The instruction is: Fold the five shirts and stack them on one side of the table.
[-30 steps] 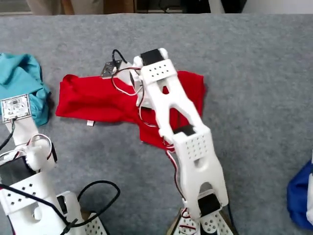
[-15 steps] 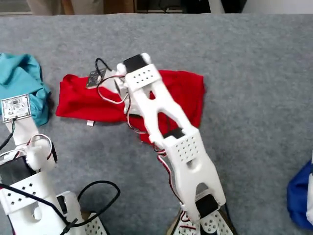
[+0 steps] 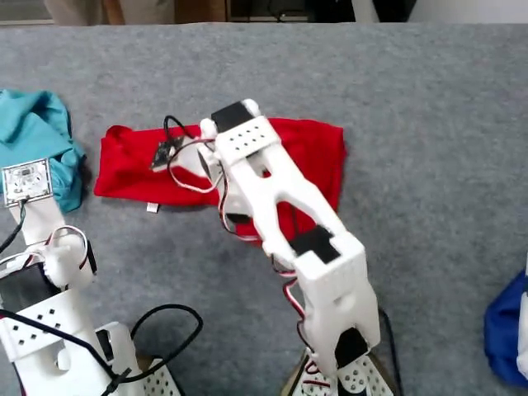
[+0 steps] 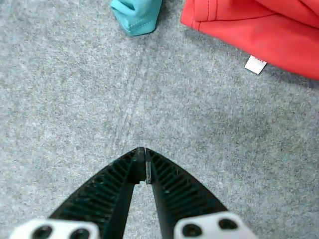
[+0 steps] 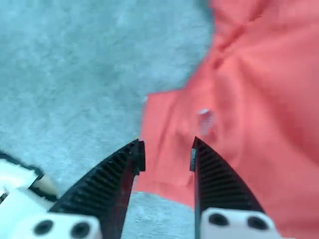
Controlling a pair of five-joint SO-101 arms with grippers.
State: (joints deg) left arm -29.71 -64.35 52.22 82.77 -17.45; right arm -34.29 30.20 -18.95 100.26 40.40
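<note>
A red shirt (image 3: 140, 169) lies partly folded at the table's middle, also seen as red cloth (image 5: 249, 99) in the right wrist view. My right gripper (image 5: 167, 149) hangs open just above the shirt's edge, one finger over the grey table, the other over the cloth. In the high view the right arm (image 3: 272, 190) stretches across the shirt and hides part of it. My left gripper (image 4: 144, 152) is shut with nothing in it, over bare table near the front left. Beyond it lie a corner of the teal shirt (image 4: 135, 15) and the red shirt's edge (image 4: 259, 25) with a white tag (image 4: 255, 64).
The teal shirt (image 3: 33, 136) is bunched at the table's left edge. A blue shirt (image 3: 505, 330) shows at the right edge. The left arm (image 3: 49, 280) stands at the front left. Grey table (image 3: 429, 124) spreads open on the far right.
The right arm drew back a little over the red shirt. The left arm kept still.
</note>
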